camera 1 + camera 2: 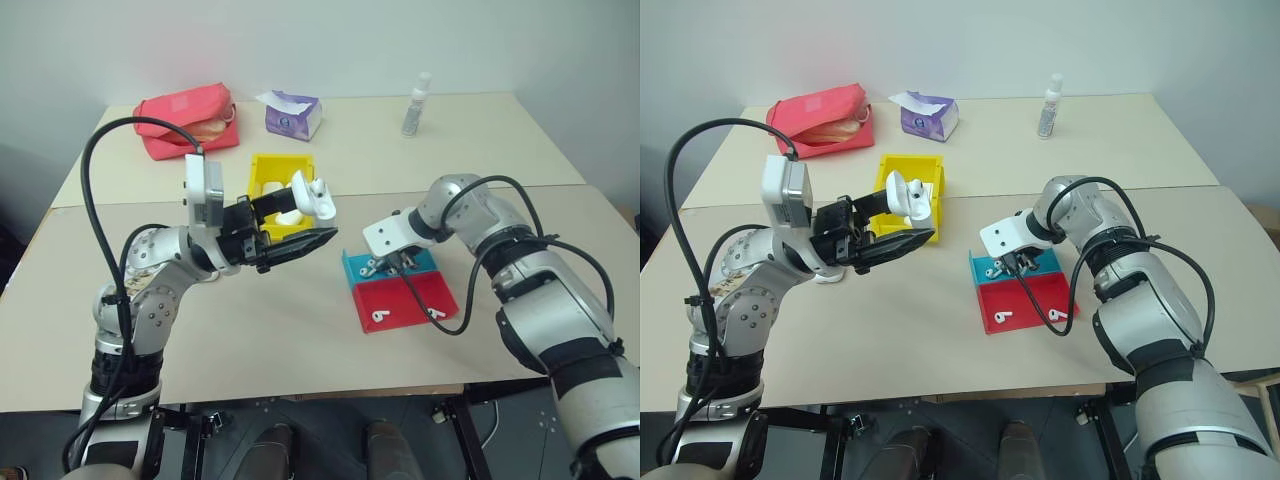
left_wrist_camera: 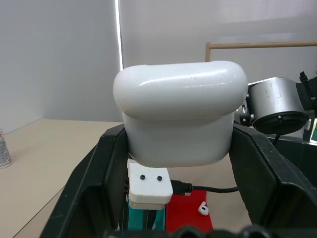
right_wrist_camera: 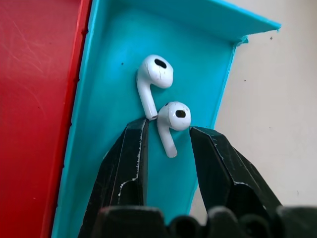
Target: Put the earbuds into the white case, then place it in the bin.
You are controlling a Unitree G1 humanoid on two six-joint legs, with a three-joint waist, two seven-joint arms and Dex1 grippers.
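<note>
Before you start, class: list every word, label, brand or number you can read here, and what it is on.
None can be read.
Small bottle: its label is too small to read.
Purple tissue pack: its print is too blurred to read.
White case: plain, no marking.

The left arm is bent at the elbow and carried across the front of the body, its forearm raised off the table. The left gripper [image 1: 312, 222] is pointed toward the robot's right and slightly upward, its two black fingers [image 2: 94, 183] clamped against the sides of the white case [image 2: 179, 119]. The right arm is stretched forward and bent down at the wrist. The right gripper [image 3: 166, 136] is aimed steeply downward, jaws parted, apparently not yet gripping.
</note>
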